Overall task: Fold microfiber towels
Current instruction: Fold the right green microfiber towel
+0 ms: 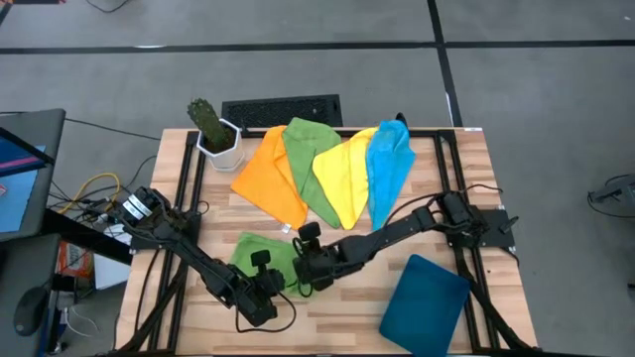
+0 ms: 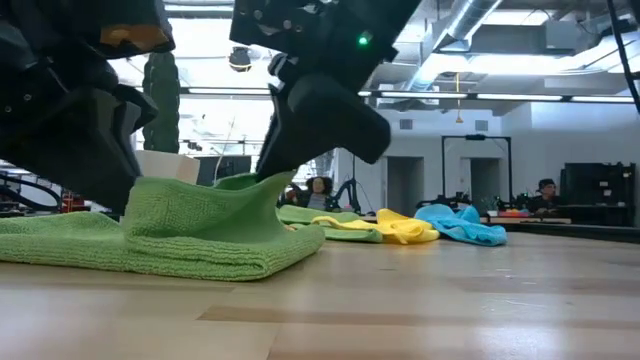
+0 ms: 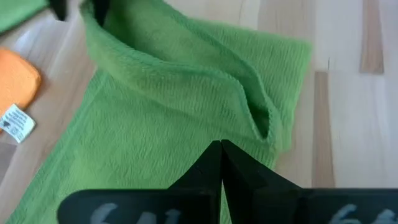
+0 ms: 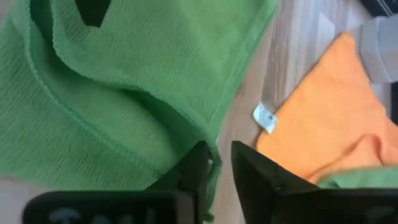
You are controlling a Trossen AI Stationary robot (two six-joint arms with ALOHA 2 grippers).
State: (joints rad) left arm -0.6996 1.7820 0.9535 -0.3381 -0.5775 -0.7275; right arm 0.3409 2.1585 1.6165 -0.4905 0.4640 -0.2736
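Observation:
A green towel [image 1: 246, 253] lies folded on the table near its front edge; part of its upper layer [image 2: 200, 200] stands up between my two grippers. My left gripper [image 3: 221, 149] is shut at that layer's near end. My right gripper [image 4: 217, 163] is open at the far end, with the towel's hemmed edge [image 4: 208, 146] beside one finger. Behind them an orange towel [image 1: 268, 177], a second green one [image 1: 308, 164], a yellow one [image 1: 347, 177] and a blue one [image 1: 389, 164] lie overlapped in a fan. My left gripper is shut on the green towel's upper layer [image 3: 249, 134], slanting down from the table's near side. The fingers themselves hide the pinched spot. The layer rises off the folded part beside this gripper [image 2: 150, 195]. My right gripper: the fingers stand apart around the towel's raised hemmed edge [image 4: 208, 146]. Whether they touch it, I cannot tell.
A dark teal tray [image 1: 425, 302] lies at the front right. A white pot with a cactus [image 1: 213, 134] stands at the back left, next to a dark grille [image 1: 281, 109]. Bare wood shows along the table's front edge.

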